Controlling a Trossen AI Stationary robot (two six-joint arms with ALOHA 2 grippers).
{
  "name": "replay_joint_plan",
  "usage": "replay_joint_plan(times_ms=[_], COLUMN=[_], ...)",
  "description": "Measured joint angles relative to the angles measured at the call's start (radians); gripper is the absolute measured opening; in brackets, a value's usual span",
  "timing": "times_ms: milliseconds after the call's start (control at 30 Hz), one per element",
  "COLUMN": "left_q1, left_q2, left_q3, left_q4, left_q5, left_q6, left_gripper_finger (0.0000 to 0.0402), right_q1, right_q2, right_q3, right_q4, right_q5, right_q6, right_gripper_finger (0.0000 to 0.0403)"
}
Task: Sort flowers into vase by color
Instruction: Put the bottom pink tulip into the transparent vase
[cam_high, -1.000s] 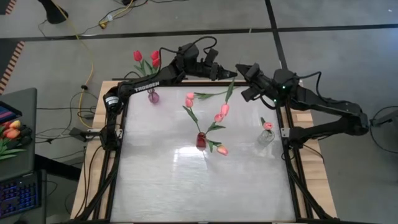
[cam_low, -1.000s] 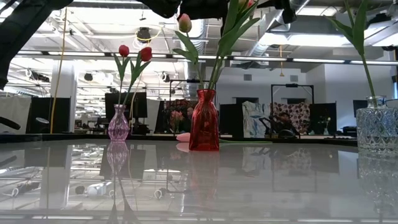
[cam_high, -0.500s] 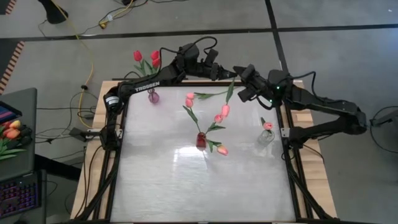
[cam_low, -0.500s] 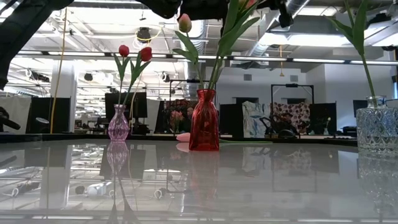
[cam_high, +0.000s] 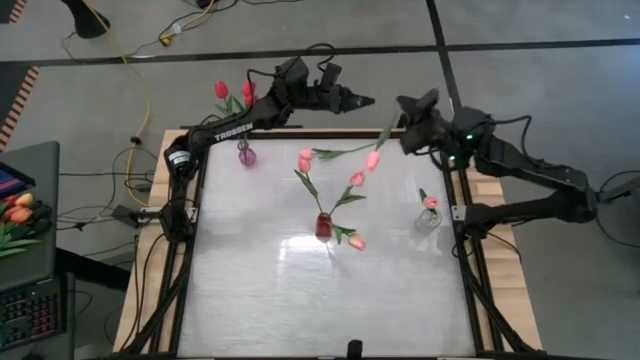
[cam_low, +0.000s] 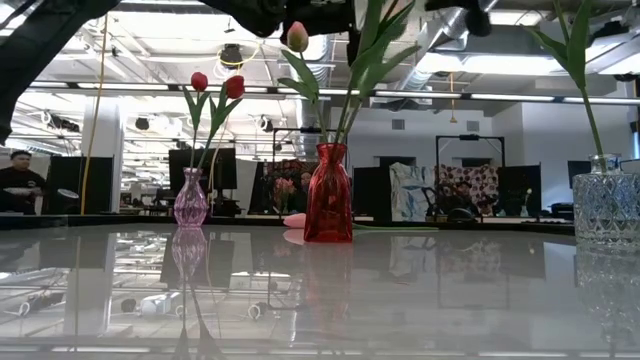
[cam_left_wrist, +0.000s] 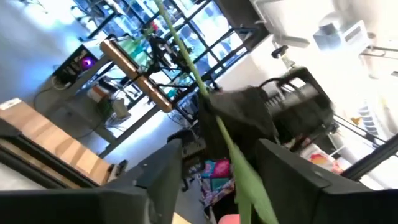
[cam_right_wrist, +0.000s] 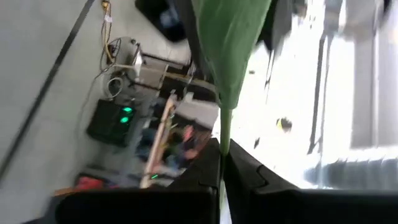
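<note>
Glossy white tabletop (cam_low: 320, 300) mirrors three glass vases: patterned pink vase (cam_low: 190, 202), patterned red vase (cam_low: 329, 195), faceted clear vase (cam_low: 605, 205). Wooden table edges (cam_high: 150, 240).

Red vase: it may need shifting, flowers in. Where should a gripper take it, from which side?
Probably the narrow neck of the red vase, just under the flared lip, coming in level from the side: the tulips fan out above its mouth, blocking a top approach.

Open-plan lab: exposed ceiling ducts (cam_low: 300, 70), strip lights, workstations.

Red, pink tulips (cam_high: 357, 179) in vases (cam_high: 323, 226)
</note>
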Motion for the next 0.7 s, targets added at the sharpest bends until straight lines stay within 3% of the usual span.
replay_joint_plan(times_ms=[200,500,600,700], left_q1=[0.016,0.013,0.013,0.013], left_q2=[0.000,0.000,0.000,0.000], left_q3=[0.000,0.000,0.000,0.000], left_q4=[0.019,0.010,0.008,0.008], left_q5=[0.028,0.055,0.064,0.065], left_q6=[-0.017,-0.010,-0.001,0.003], left_gripper_finger=[0.0220,0.0221,0.0221,0.0221], right_q1=[-0.074,-0.144,-0.140,-0.139], right_q2=[-0.117,-0.311,-0.346,-0.370], right_q3=[0.000,0.000,0.000,0.000], right_q4=[-0.077,-0.443,-0.574,-0.673], right_q5=[0.029,0.047,-0.070,-0.201], right_q6=[0.372,1.319,1.633,1.831], right_gripper_finger=[0.0029,0.0030,0.0030,0.0030])
